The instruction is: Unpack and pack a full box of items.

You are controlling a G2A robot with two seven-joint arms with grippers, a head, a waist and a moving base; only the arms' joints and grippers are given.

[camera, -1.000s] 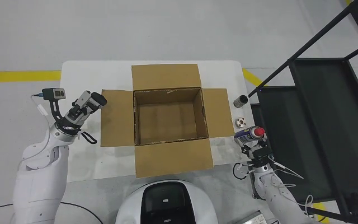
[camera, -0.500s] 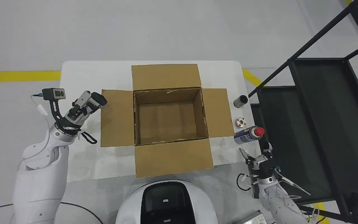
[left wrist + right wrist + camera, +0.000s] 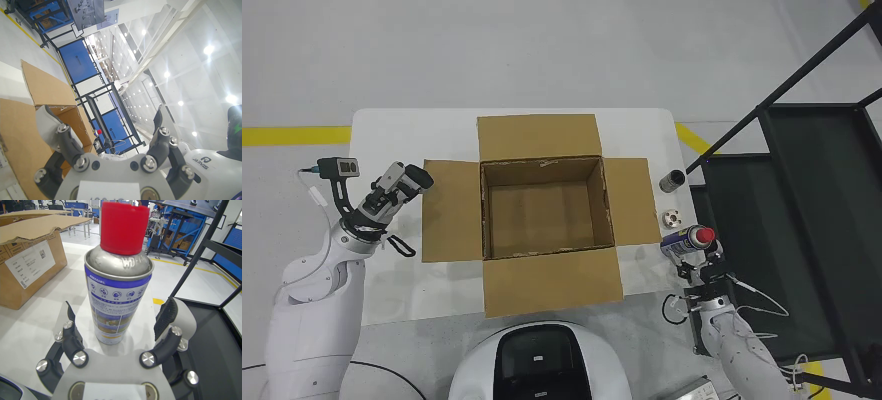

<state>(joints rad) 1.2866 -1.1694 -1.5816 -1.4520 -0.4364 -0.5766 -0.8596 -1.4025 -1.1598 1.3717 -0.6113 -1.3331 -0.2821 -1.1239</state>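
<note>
From above, the open cardboard box (image 3: 547, 215) sits in the middle of the frame on the white table (image 3: 402, 130), all four flaps folded out and its inside bare. At centre left my left pincer (image 3: 410, 180) hangs beside the box's left flap. At the right edge of the table a spray can (image 3: 685, 241) with a red cap stands upright, with a small round part (image 3: 673, 215) and a dark cylinder (image 3: 673, 180) above it in the frame. My right pincer (image 3: 698, 263) is just below the can, and a black cart (image 3: 772, 230) fills the right side. At my left wrist, my left pincer (image 3: 101, 111) is released, fingers spread on nothing, with the box (image 3: 28, 113) close by. At my right wrist, my right pincer (image 3: 118, 307) is released too. The spray can (image 3: 118, 285) stands on the table between its spread fingers (image 3: 166, 313), and neither pad touches it. The box (image 3: 28, 266) is farther off.
</note>
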